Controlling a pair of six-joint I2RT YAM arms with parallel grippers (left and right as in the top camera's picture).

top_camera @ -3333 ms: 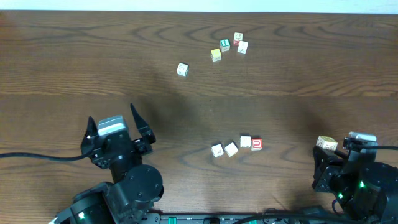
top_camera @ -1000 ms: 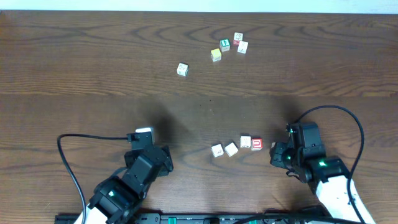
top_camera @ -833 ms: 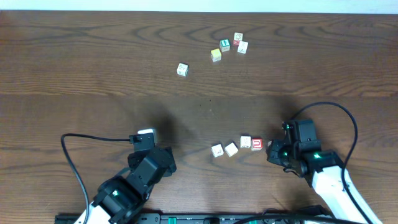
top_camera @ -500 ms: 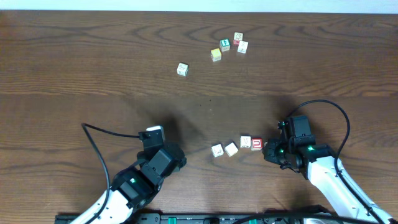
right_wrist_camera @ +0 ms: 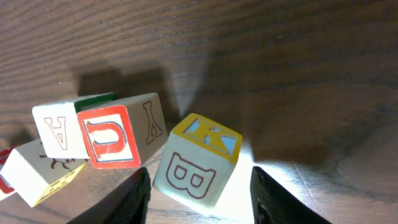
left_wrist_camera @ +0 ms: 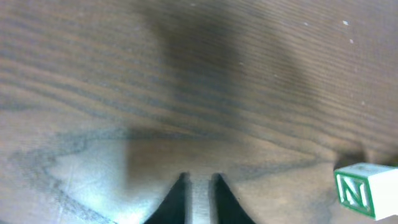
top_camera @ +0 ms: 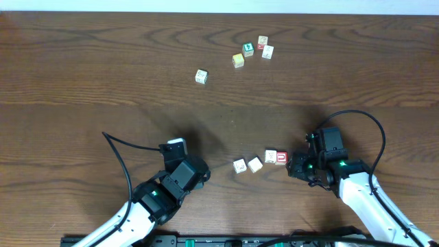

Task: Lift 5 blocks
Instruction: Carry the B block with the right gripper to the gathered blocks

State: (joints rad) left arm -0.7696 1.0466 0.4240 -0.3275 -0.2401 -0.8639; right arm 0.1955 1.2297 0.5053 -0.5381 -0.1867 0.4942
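Straddling the B-K block (right_wrist_camera: 198, 160) with the right gripper (right_wrist_camera: 199, 174) spread loose, red U block (right_wrist_camera: 112, 137) sitting just beside it, and pinching nothing with the clenched left gripper (left_wrist_camera: 200, 180), N block (left_wrist_camera: 364, 190) lying off its fingertips.

Robot lab bench: dark wood-grain tabletop (top_camera: 103, 55), 2 cabled arms (top_camera: 154, 199), scattered alphabet blocks (top_camera: 255, 165).

The left tool (left_wrist_camera: 200, 185) hangs low with its fingers pinched closed, the right tool (right_wrist_camera: 199, 186) low with fingers spread apart.
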